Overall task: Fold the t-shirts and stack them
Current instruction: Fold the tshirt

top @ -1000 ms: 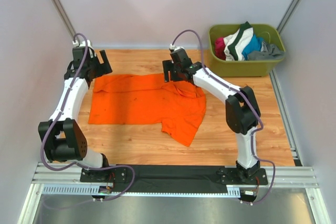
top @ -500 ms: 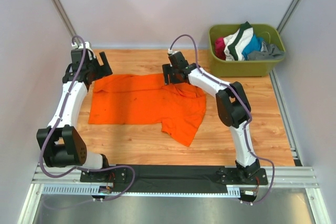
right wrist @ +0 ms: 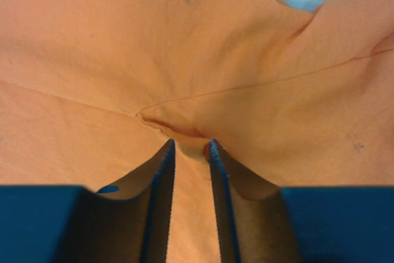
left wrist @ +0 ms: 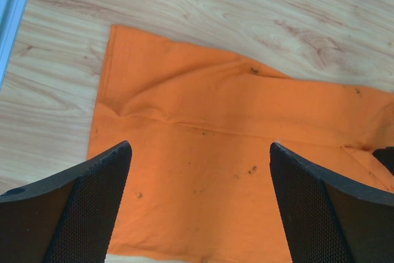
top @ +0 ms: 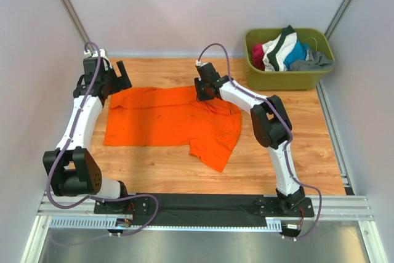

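A bright orange t-shirt [top: 163, 121] with tiny dark specks lies spread on the wooden table, its right part rumpled and one corner pointing toward the near edge. My right gripper [top: 205, 90] is down on the shirt's far right edge. In the right wrist view its jaws [right wrist: 191, 146] are pinched narrowly on a raised fold of the orange cloth [right wrist: 184, 47]. My left gripper [top: 114, 76] hangs open above the shirt's far left corner. The left wrist view shows its fingers [left wrist: 200, 146] wide apart with the flat cloth [left wrist: 203, 109] below them.
An olive-green plastic tub [top: 289, 77] stands at the far right corner, holding bundled clothes [top: 284, 50] in red, white, blue and grey. Metal frame posts rise at both far corners. A black rail with the arm bases runs along the near edge.
My right gripper's jaws have closed in on a fold of the orange shirt, and that arm's elbow has swung left. The left arm shifted slightly, then held still.
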Action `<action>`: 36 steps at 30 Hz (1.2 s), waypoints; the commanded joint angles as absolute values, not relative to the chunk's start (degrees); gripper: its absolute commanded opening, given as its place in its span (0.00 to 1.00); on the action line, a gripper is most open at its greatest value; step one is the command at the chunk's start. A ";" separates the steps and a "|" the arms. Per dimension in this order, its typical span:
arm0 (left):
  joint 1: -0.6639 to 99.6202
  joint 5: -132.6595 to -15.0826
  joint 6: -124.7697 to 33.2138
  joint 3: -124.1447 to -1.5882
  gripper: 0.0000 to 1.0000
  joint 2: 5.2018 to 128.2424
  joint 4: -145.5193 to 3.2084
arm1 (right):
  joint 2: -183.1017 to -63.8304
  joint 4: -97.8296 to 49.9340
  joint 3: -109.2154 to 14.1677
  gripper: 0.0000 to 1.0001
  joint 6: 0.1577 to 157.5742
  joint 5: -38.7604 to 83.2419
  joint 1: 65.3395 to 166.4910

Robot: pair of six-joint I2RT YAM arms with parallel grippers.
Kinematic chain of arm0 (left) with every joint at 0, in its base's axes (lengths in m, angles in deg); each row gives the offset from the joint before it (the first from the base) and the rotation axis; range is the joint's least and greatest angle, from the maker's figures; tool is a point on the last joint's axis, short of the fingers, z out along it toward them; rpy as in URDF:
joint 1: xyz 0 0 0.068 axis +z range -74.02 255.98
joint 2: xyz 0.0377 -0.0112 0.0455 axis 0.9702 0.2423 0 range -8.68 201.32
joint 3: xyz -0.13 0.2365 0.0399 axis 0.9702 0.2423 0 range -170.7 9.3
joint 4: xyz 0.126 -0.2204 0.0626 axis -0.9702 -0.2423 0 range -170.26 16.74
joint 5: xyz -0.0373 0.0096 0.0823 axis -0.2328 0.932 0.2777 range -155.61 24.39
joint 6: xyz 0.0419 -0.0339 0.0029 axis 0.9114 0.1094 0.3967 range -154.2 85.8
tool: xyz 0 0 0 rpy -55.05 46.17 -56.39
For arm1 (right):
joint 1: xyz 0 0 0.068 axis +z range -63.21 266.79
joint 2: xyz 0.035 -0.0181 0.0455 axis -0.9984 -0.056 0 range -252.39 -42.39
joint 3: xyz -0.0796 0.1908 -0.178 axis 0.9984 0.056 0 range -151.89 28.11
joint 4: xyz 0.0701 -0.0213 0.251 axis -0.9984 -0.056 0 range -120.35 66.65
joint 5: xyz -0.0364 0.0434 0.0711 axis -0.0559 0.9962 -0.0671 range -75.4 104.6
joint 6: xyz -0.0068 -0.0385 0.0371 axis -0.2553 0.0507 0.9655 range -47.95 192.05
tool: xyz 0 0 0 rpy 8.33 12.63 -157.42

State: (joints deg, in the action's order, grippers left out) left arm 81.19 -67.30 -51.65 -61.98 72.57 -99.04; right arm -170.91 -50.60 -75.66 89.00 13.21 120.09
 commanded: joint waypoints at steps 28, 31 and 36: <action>81.16 -69.04 -51.16 -60.75 0.99 69.01 -97.78 | -162.62 -45.06 -64.70 0.00 96.57 24.53 122.03; 81.16 -69.30 -51.16 -60.48 0.99 68.75 -97.69 | -163.06 -44.45 -65.05 0.00 97.01 24.80 122.56; 81.16 -68.69 -50.90 -60.04 0.99 68.66 -97.61 | -164.02 -45.67 -65.58 0.00 97.01 24.71 123.09</action>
